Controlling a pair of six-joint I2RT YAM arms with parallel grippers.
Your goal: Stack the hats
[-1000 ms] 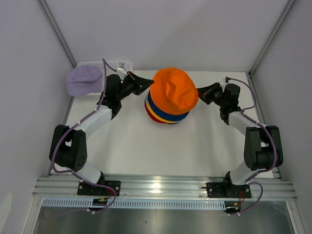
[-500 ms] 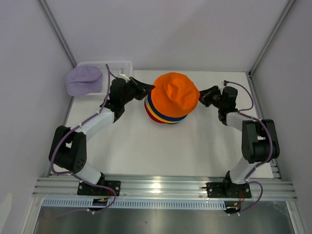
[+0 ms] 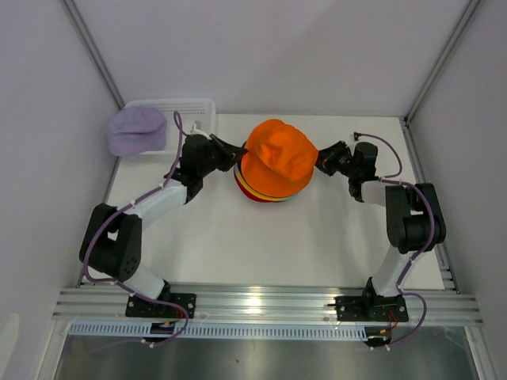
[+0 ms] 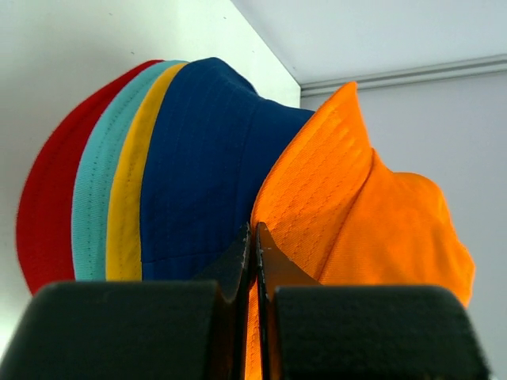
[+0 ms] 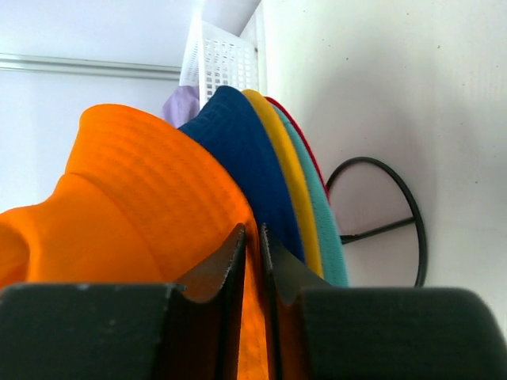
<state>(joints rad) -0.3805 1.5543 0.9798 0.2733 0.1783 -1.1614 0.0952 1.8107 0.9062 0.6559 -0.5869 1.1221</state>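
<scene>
Overhead, two seemingly low close-ups sharing hats [image 3: 276,158]

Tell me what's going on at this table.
Both arms are fitting the orange hat onto the stack of red, teal, yellow and navy hats. The left gripper pinches its brim; the right gripper brackets the opposite brim, grip unclear. The lavender hat lies at the white basket.

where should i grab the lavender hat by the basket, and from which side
Likely the brim edge facing the table, approached from that side: the lavender hat lies soft and low against the white basket, with the side wall just beyond, so only the table side looks free. The left hand is nearer, but it is shut on the orange hat.
</scene>
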